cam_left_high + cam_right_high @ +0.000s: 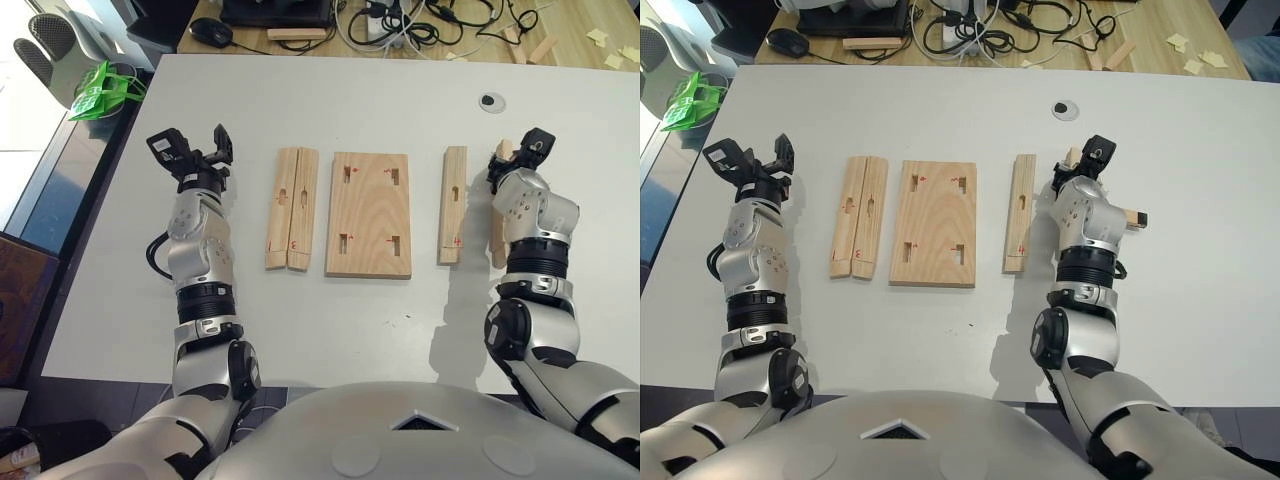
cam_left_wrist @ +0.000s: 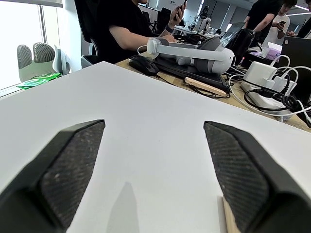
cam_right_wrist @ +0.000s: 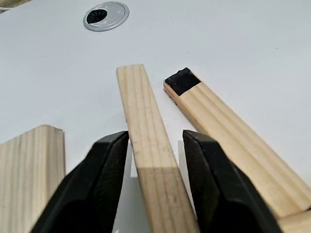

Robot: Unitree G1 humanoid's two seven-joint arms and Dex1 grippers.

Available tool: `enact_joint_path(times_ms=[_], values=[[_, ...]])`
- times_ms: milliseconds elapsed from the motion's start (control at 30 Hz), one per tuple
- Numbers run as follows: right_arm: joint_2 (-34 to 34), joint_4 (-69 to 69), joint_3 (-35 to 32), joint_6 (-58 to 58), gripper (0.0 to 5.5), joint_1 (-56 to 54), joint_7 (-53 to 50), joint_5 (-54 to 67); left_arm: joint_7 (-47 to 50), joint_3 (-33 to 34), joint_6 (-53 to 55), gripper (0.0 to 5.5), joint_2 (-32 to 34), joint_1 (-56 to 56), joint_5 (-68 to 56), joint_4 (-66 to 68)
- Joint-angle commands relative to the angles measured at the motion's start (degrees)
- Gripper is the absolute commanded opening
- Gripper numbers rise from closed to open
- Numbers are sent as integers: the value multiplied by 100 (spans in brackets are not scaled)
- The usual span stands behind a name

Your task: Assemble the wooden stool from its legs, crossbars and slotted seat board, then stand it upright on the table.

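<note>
I have the left gripper (image 1: 197, 145) hanging over bare table (image 1: 330, 95) at the left, its fingers (image 2: 73, 165) spread wide with nothing between them. Its wrist camera looks along the tabletop to a cluttered desk beyond the far edge, where a headset (image 2: 192, 48), a mouse (image 2: 143, 64) and a loose wooden strip (image 2: 206, 87) lie. These things are barely readable from the head cameras.

From the head, the layout is plain. The slotted seat board (image 1: 368, 215) lies flat in the middle of the table. Two legs (image 1: 291, 208) lie side by side, touching, just to its left. A single leg (image 1: 452, 205) lies just to its right.

The right gripper (image 1: 515, 150) sits to the right of that single leg, low over the table, and from above the wrist hides most of what is under it. The right wrist camera fills that in. A narrow crossbar (image 3: 141, 107) lies between the right fingers (image 3: 97, 184), which sit parted on either side of it. Slivers of table show beside the wood, so I would not call it clamped. A second crossbar (image 3: 228, 126), with a black pad on its far end, lies just to the right of the first and angles away from it. A round cable grommet (image 3: 106, 15) sits farther out on the table.
</note>
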Motion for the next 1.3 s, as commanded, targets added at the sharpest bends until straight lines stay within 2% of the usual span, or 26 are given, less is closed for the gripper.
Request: enact_joint_path(times_ms=[33, 133, 367, 767, 1300], values=[[160, 24, -153, 251, 151, -32, -133, 220, 11, 8, 53, 377, -35, -60, -37, 2], [206, 9, -246, 316, 105, -50, -217, 325, 5, 14, 57, 377, -39, -64, -49, 11], [293, -208, -260, 354, 105, -31, -281, 388, 8, 7, 71, 377, -36, -73, -77, 23], [458, -1821, -97, 856, 105, -283, -667, 312, -6, 22, 63, 377, -24, -129, -88, 148], [-347, -2189, 1811, -274, 104, -21, 452, -978, 96, -2, -81, 377, -23, -197, -7, 149]])
